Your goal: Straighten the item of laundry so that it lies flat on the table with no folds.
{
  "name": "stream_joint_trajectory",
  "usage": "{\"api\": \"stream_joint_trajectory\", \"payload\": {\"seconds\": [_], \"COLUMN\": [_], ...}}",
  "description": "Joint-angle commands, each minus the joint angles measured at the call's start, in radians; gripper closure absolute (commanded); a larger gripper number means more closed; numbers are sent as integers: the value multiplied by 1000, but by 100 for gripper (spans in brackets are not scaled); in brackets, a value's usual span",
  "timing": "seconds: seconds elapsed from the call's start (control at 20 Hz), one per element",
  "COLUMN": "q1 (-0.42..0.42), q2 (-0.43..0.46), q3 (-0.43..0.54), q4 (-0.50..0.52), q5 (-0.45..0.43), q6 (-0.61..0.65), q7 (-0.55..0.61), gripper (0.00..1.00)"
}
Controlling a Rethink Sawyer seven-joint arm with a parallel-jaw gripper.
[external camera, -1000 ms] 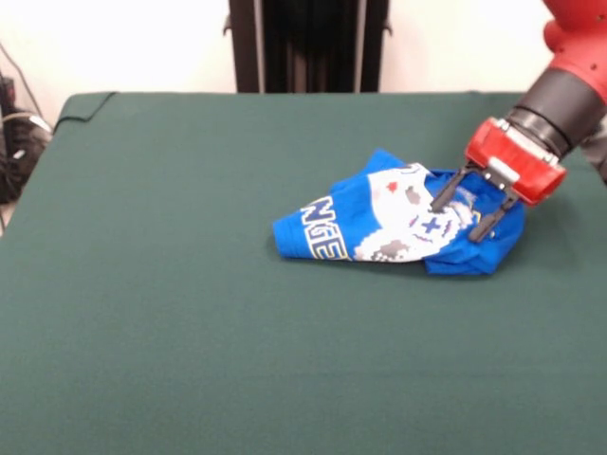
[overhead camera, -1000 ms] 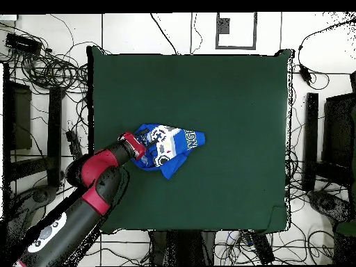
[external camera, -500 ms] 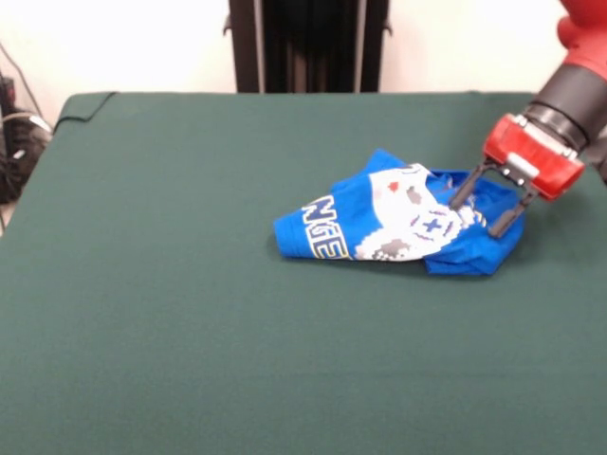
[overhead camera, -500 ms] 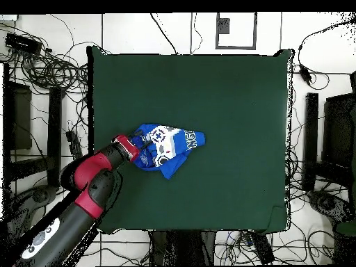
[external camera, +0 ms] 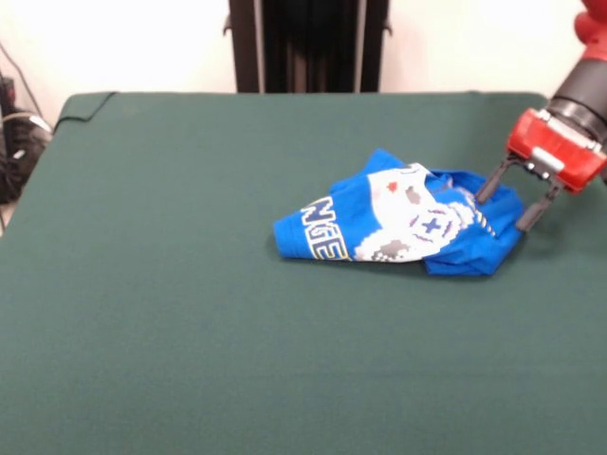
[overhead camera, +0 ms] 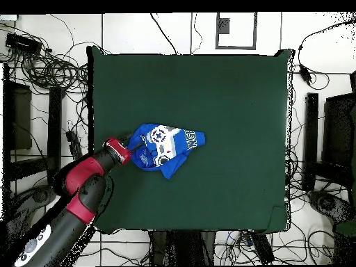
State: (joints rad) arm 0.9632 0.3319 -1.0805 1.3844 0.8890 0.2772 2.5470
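The item of laundry (external camera: 398,226) is a bright blue T-shirt, bunched into a crumpled heap right of the middle of the green table (external camera: 171,313). Its white-grey emblem and part of the yellow-outlined lettering face up. In the overhead view the item of laundry (overhead camera: 164,147) lies left of the middle of the table (overhead camera: 229,111). My gripper (external camera: 512,202) hangs at the heap's right edge, open, its two dark fingers straddling the blue hem with nothing held. Seen from overhead, the gripper (overhead camera: 128,151) sits at the shirt's left edge.
A dark pedestal column (external camera: 308,45) stands behind the table's far edge. Cables (overhead camera: 49,66) and black stands crowd the floor around the table in the overhead view. The red arm (overhead camera: 80,195) reaches in over the table's right edge in the front view.
My gripper has drawn back off the shirt, moving right in the front view, from over the emblem to the heap's right edge. The shirt has barely shifted.
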Motion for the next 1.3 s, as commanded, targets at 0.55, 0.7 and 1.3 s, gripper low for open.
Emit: {"api": "stream_joint_trajectory", "payload": {"seconds": [0.55, 0.7, 1.3], "q1": [37, 23, 29], "q2": [28, 40, 56], "q3": [231, 235, 197], "q4": [-13, -32, -43], "q5": [117, 92, 54], "q6": [55, 114, 226], "q7": [361, 336, 339], "gripper": [0, 0, 0]}}
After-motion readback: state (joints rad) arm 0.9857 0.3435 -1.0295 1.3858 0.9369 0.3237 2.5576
